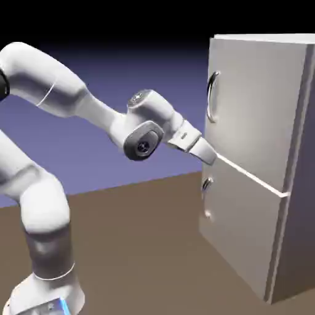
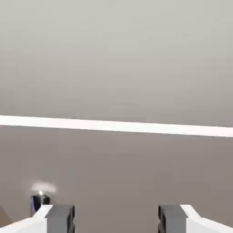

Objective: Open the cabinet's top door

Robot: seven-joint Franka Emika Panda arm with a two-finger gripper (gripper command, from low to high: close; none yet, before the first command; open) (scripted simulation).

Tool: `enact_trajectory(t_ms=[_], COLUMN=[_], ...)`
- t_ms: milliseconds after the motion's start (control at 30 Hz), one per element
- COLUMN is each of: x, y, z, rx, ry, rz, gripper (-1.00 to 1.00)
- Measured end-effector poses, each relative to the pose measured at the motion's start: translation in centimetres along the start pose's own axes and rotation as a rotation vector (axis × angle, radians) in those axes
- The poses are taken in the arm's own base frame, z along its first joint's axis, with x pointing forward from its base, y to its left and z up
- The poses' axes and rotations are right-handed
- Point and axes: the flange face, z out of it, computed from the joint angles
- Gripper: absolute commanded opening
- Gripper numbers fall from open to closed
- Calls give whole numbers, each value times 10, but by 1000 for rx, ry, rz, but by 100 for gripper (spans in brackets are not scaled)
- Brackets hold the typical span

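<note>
My glossy white arm (image 1: 67, 101) ends in a white claw (image 2: 116, 218) with grey fingertips (image 2: 61, 217). Light-grey box cabinet (image 1: 295, 184); top door (image 1: 258, 92) plain grey, silver bar handle (image 1: 211, 98); pale seam (image 2: 116, 125). Brown counter (image 1: 141, 246); blue-violet backdrop (image 1: 123, 67).

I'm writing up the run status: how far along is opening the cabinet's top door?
Done: the arm has the gripper up at the cabinet, near the bright seam between its two doors. In hand: the fingers stand apart, empty, facing flat grey panel in the hand view. Left: the top door looks flush and closed, and its long silver handle, higher up, is ungrasped. So grasping and pulling remain.
</note>
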Motion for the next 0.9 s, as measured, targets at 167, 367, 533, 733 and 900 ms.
enact_trajectory(t_ms=[167,367,533,733,900], x=[22,35,34,23,9], y=[-3,-8,-16,-30,-44], z=[-40,-86,-118,-146,-157], rx=[35,93,151,227,291], ry=[71,149,210,281,337], rz=[97,188,239,269,268], gripper=[0,0,0,0,0])
